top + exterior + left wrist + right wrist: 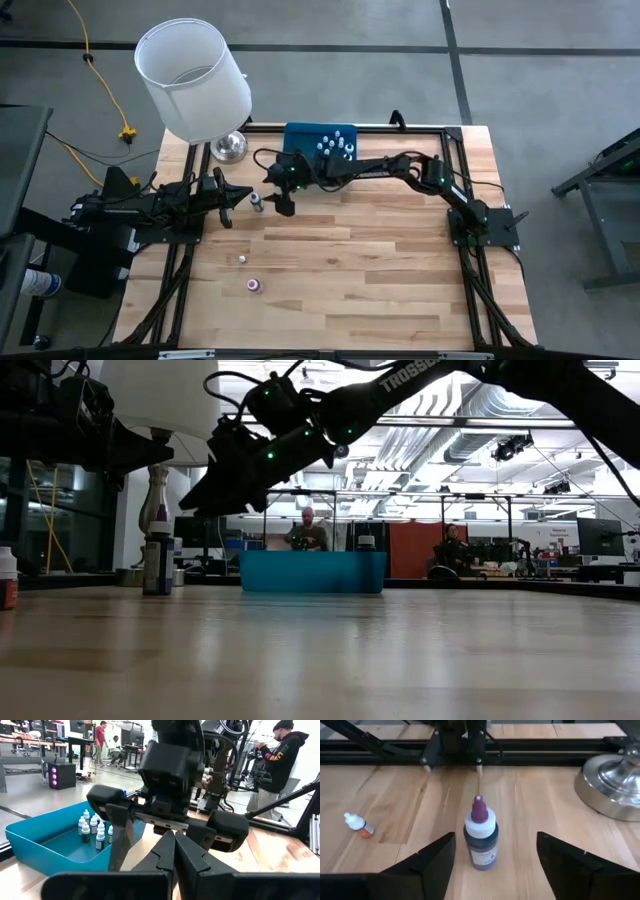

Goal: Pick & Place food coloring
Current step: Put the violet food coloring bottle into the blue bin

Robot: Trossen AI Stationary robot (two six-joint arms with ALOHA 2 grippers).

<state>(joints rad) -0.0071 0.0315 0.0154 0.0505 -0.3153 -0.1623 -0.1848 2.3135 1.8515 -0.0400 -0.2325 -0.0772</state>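
Bottle [481, 836] upright on the bench [545, 795], dead ahead between the right end effector's [492, 865] wide-spread fingers (left end effector [228, 207] pinched closed, beside it).

Even, bright overhead light fills the room, and the wooden table [350, 260] shows only soft, faint shadows under the arms. In the low view the arms read as dark silhouettes against bright ceiling lights — the near tabletop is blurred. The metal lamp base [615, 785] carries glare, and the left wrist view's close parts are out of focus.
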